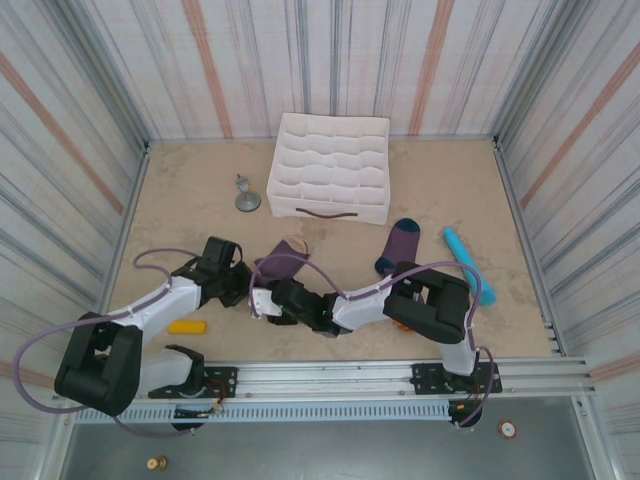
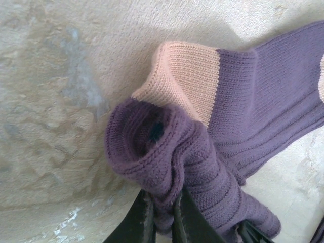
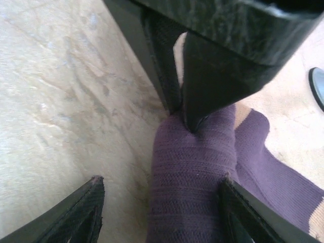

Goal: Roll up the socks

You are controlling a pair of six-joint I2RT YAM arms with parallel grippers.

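Left end effector point(image 2: 161, 202) pinches sock point(image 2: 253, 116).

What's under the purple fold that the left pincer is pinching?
The purple fold, pinched in the shut left pincer, lies over a tan cuff and a ribbed purple sock leg on the table. Whatever is beneath that fabric is covered.

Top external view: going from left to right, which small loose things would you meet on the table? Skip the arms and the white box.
Yellow block → grey metal piece → purple sock → sock with navy toe → teal cylinder
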